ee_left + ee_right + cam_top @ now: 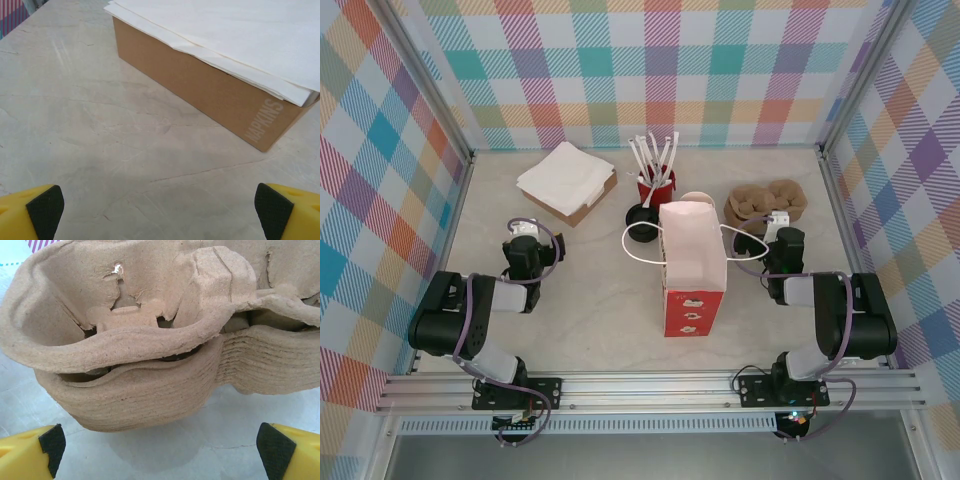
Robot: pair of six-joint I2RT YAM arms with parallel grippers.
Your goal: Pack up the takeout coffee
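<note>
The takeout coffee shows as a cream-white round rim (698,197) just behind the upright red-and-white paper bag (692,265); the cup's body is hidden by the bag. My left gripper (524,232) (160,212) hovers low over bare tabletop at the left, open, with nothing between its fingertips (46,209), facing the napkin box (210,90). My right gripper (778,228) (160,447) is open and empty too, right of the bag, facing a stack of pulp cup carriers (150,385) a short way ahead.
A napkin box (565,182) lies at the back left. A red cup with white sticks (656,182) and a black round piece (642,214) stand behind the bag. The carrier stack (766,204) sits at the back right. The bag's white handles (641,236) stick out sideways.
</note>
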